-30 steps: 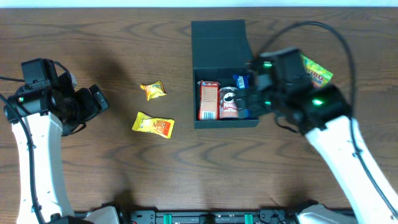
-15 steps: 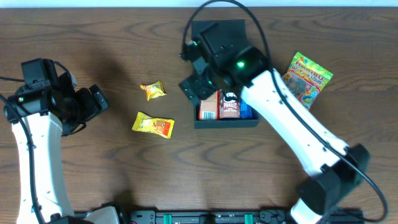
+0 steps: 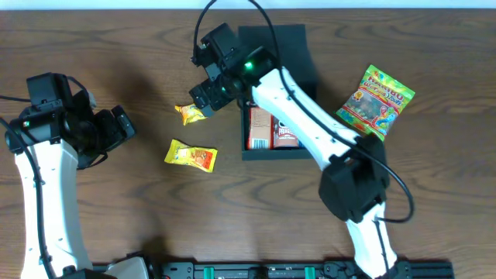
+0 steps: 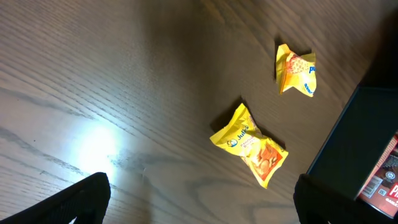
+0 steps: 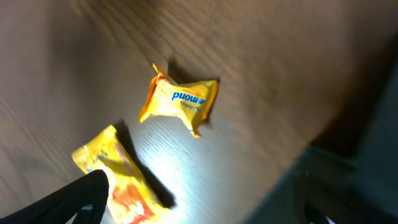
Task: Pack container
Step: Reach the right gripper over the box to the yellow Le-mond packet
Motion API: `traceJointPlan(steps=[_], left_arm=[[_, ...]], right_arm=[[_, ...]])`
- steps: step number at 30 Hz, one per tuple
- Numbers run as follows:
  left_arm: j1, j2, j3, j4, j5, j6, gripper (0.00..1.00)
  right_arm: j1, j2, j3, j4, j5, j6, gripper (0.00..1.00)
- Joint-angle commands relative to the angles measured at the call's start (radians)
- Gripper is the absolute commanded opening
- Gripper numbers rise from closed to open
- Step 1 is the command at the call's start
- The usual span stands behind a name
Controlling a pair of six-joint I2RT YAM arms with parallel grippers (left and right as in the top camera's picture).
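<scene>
The dark teal container (image 3: 273, 48) stands open at the back centre, with a red packet (image 3: 260, 128) and a Pringles can (image 3: 286, 136) inside. My right gripper (image 3: 204, 96) is open and empty, hovering left of the container, just above a small yellow packet (image 3: 190, 113). In the right wrist view that packet (image 5: 180, 99) lies ahead of the open right gripper (image 5: 202, 211), with a larger yellow packet (image 5: 115, 180) by the left finger. My left gripper (image 3: 118, 128) is open and empty at the left. Its view shows both packets, the small one (image 4: 296, 70) and the larger one (image 4: 252, 144).
A green gummy bag (image 3: 376, 99) lies right of the container. The larger yellow packet (image 3: 191, 156) lies in front of the small one. The container's wall shows at the right of the left wrist view (image 4: 357, 146) and of the right wrist view (image 5: 348, 180).
My right arm has swung left, from the container's right side across it to above the small yellow packet. The gummy bag now shows fully. The left arm has not moved.
</scene>
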Motion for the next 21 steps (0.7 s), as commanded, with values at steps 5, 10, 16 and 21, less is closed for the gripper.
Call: traceJointPlan(steps=[5,10,16,21], left_arm=[[0.005,0.005,-0.005,-0.001,-0.001,0.007,0.95],[0.005,0.005,-0.005,-0.001,-0.001,0.007,0.95],[0.005,0.005,-0.005,-0.001,-0.001,0.007,0.95],[0.005,0.005,-0.005,-0.001,-0.001,0.007,0.95]], right_arm=[[0.053,0.055,0.019,0.07,-0.093,0.601,0.98],[0.069,0.088,0.019,0.054,-0.064,1.01,0.96],[0.089,0.125,0.019,0.065,0.013,1.357,0.91],[0.09,0.139,0.019,0.128,0.076,1.512,0.94]])
